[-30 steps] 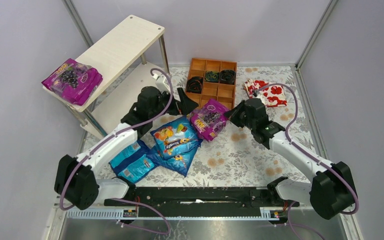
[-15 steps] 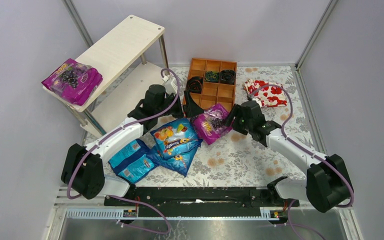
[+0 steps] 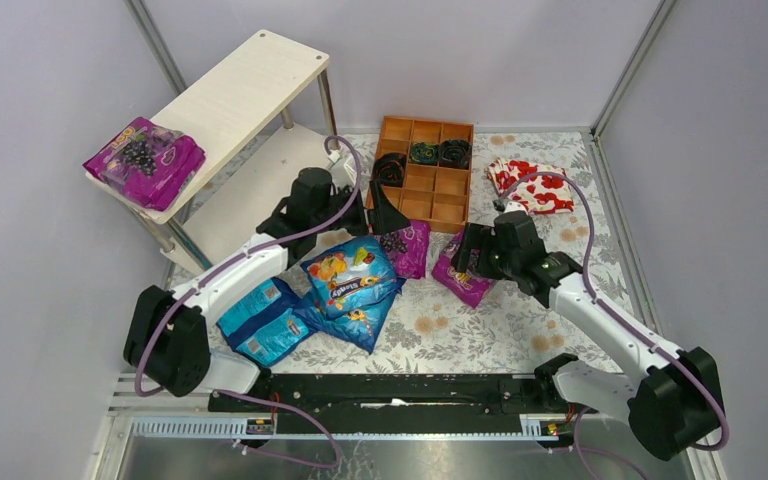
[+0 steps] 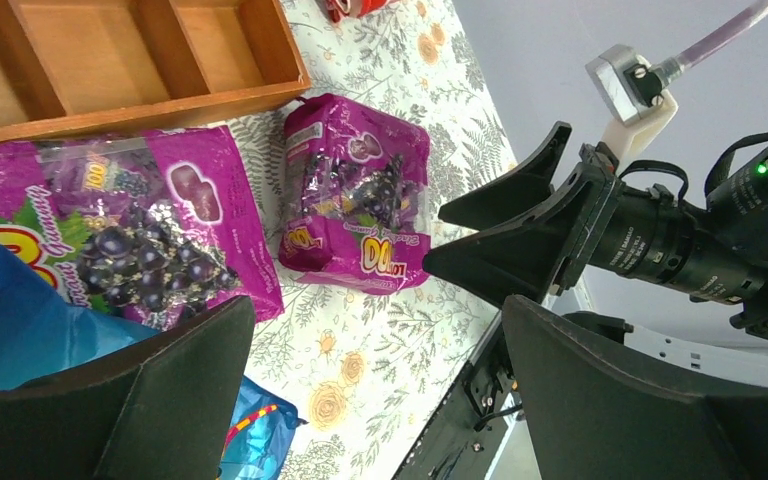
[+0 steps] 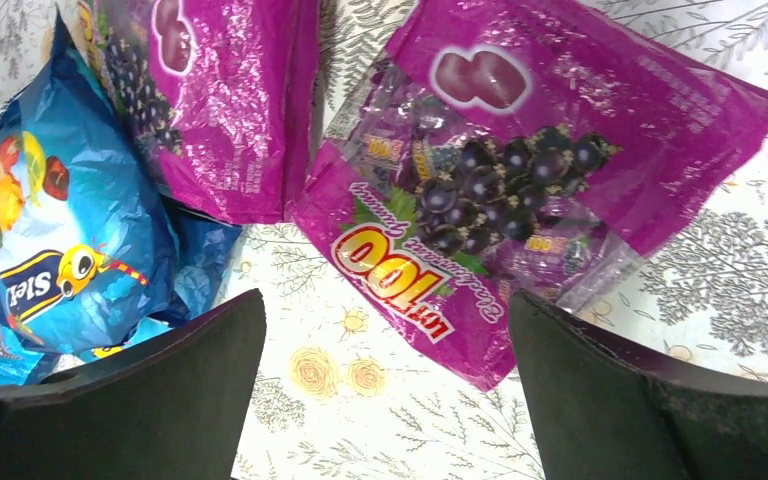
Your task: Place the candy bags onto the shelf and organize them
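Note:
Two purple candy bags lie flat on the flowered tablecloth: one (image 3: 407, 247) (image 4: 130, 230) (image 5: 220, 110) just below the tray, the other (image 3: 463, 278) (image 4: 360, 210) (image 5: 520, 190) to its right. My right gripper (image 3: 467, 255) (image 5: 385, 400) hovers open over the right one, holding nothing. Over the left one my left gripper (image 3: 385, 215) (image 4: 375, 400) is open and empty. Three blue candy bags (image 3: 350, 280) (image 5: 70, 220) overlap at centre left. The cream shelf (image 3: 250, 80) stands at the far left with purple candy bags (image 3: 143, 160) on the near end of its top board.
An orange-brown compartment tray (image 3: 430, 180) (image 4: 110, 60) holding dark coiled items sits at the back centre. A white cloth with red flowers (image 3: 535, 188) lies to its right. The shelf's lower board (image 3: 250, 195) is next to my left arm. Lavender-grey walls enclose the table.
My right gripper opened and let go of a purple bag. Two purple bags now lie apart. My left arm swung right earlier, then held still.

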Robot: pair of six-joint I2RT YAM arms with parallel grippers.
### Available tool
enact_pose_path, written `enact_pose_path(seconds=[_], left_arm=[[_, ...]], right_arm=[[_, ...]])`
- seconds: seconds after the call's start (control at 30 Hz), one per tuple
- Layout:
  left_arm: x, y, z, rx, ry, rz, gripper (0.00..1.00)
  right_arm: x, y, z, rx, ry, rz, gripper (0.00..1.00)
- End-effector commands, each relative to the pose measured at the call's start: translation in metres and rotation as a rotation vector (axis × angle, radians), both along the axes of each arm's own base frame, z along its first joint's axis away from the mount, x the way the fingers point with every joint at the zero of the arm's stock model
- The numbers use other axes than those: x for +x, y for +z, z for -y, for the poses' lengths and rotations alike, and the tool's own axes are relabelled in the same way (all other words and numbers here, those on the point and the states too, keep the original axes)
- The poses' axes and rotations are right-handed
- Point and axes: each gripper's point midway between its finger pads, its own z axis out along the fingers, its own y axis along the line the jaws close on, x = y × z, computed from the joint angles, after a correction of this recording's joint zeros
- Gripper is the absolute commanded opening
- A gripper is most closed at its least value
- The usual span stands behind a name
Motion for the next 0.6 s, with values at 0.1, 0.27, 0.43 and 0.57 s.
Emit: enact_pose_path(seconds=[0.1,0.27,0.43,0.57], left_arm=[[-0.006,0.007,0.022,-0.05,-0.091,-0.003,0.99],[-0.014,0.005,0.031,-0.05,-0.136,-0.013,0.99],[-0.019,-0.001,0.037,-0.01,-0.157,-0.009,0.99],[-0.03,0.001,0.046,-0.017,-0.201,-0.017,0.99]], right_arm=[[0.004,-0.005,0.047,-0.126,-0.234,0.017,1.0],[-0.006,-0.024,0.07,-0.097,-0.386,-0.085,1.0],[-0.008,-0.041,0.074,0.024,-0.47,-0.099,1.0],[0.019,-0.047,0.067,0.163,-0.392,-0.029,1.0]])
